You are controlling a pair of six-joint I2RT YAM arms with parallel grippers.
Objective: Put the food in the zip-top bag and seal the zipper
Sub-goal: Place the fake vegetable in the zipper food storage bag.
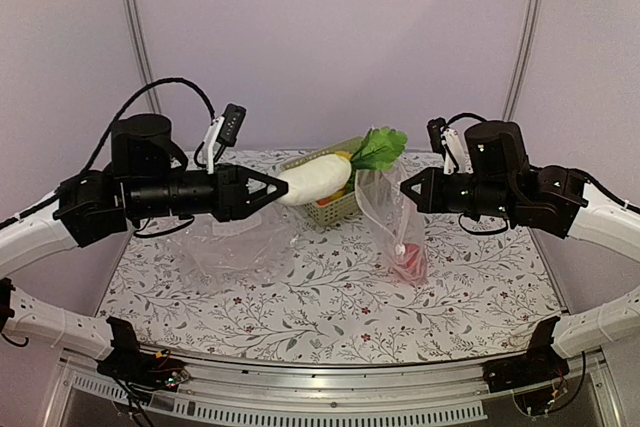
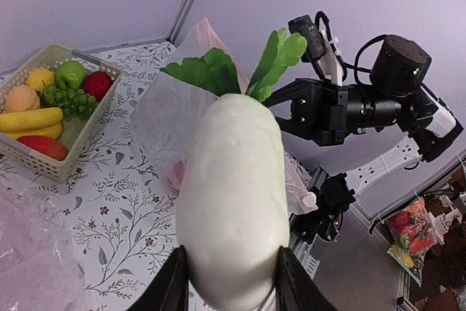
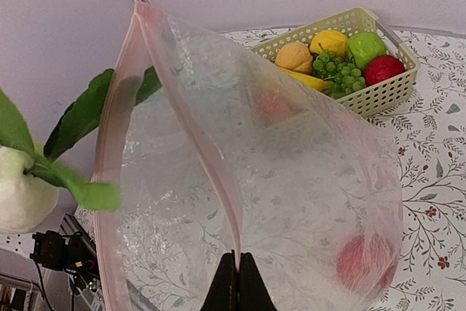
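A white oblong piece of food [image 2: 233, 194] with green leaves [image 1: 380, 147] is clamped between the fingers of my left gripper [image 1: 275, 187], which hold its blunt end. It hangs in the air, leaves pointing at the zip-top bag [image 1: 395, 217]. My right gripper [image 3: 238, 282] is shut on the bag's pink zipper [image 3: 211, 165] and holds the mouth up and gaping. A red fruit [image 3: 364, 260] lies at the bag's bottom, and the white slider [image 1: 399, 249] hangs low on the bag. Banana, grapes, lemon, peach, apple and a green fruit sit in the basket [image 3: 378, 96].
The cream basket [image 1: 335, 209] stands at the back of the table, behind the held food. A second crinkly clear bag [image 1: 230, 247] lies flat on the floral tablecloth under my left arm. Pale lavender walls close in the back and sides.
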